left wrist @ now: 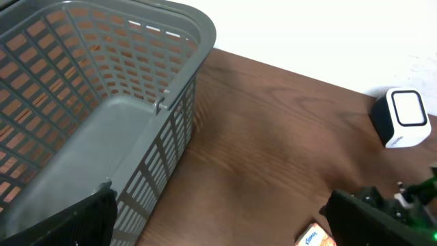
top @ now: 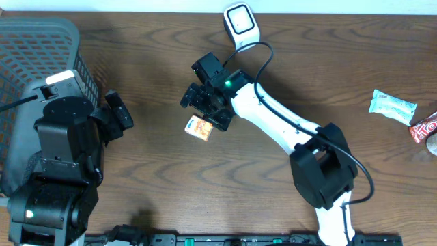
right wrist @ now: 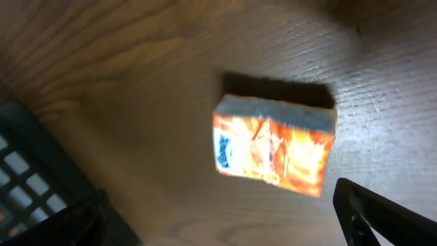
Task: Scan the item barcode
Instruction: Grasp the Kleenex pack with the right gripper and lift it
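R gripper (top: 207,109) was held w/ jaws wide apart, nothing clamped. Its fingers (right wrist: 382,219) were seen at the lower corners of the R wrist view, clear of the item. Directly below, the orange box (right wrist: 274,152) was seen lying flat on the wooden surface (top: 157,61), printed face up, grey edge toward the top of that view. No barcode could be made out on the faces shown. In the overhead view the box was seen just at the gripper's lower-L edge, near the ctr of the surface. The white scanner (top: 239,20) was seen beyond the R gripper, at the far edge of the surface and well apart from the box. A black cable (top: 266,51) was seen looping from the R gripper back along the R arm. L gripper (top: 117,115) was likewise held open & empty, just beside the grey basket (top: 41,41) at the L side. A pale packet (top: 392,104) & a red packet (top: 423,128) were seen at the far R, near each other and well apart from the box & scanner.
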Available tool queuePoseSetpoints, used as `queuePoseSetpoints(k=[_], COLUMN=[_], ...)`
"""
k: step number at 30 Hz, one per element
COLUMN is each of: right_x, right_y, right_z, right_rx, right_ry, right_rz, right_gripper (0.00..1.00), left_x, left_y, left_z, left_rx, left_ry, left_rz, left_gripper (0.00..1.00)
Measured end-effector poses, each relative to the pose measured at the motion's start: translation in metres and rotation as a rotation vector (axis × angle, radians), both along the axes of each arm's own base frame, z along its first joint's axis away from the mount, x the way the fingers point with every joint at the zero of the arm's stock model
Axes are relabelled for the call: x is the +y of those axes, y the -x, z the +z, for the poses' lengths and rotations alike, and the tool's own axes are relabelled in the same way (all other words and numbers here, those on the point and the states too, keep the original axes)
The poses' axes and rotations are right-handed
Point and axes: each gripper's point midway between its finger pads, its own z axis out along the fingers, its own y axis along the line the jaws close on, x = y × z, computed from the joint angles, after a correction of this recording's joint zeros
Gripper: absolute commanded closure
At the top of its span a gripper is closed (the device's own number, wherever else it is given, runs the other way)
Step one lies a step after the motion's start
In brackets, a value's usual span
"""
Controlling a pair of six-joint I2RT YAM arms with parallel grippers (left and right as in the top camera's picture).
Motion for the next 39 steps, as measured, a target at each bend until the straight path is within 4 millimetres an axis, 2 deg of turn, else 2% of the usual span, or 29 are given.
queuePoseSetpoints(k=[6, 22, 29, 39], right_x=[-0.001, 0.002, 0.005, 0.002], right_y=[0.000, -0.013, -0.017, -0.014], right_z=[-0.023, -0.023, -0.036, -0.041], right_rx=[0.030, -0.015, -0.006, 0.023], right_ry=[0.030, 0.022, 0.023, 0.045], right_rz=[-0.007, -0.047, -0.065, -0.079], right_gripper=[0.01, 0.01, 0.01, 0.01], left_x=[0.000, 0.000, 0.000, 0.000], left_y=[0.000, 0.000, 0.000, 0.000], left_z=[0.000, 0.000, 0.000, 0.000], left_rx=[0.000, 0.000, 0.000, 0.000], left_ry=[0.000, 0.000, 0.000, 0.000], left_rz=[0.000, 0.000, 0.000, 0.000], left_gripper=[0.02, 0.02, 0.02, 0.02])
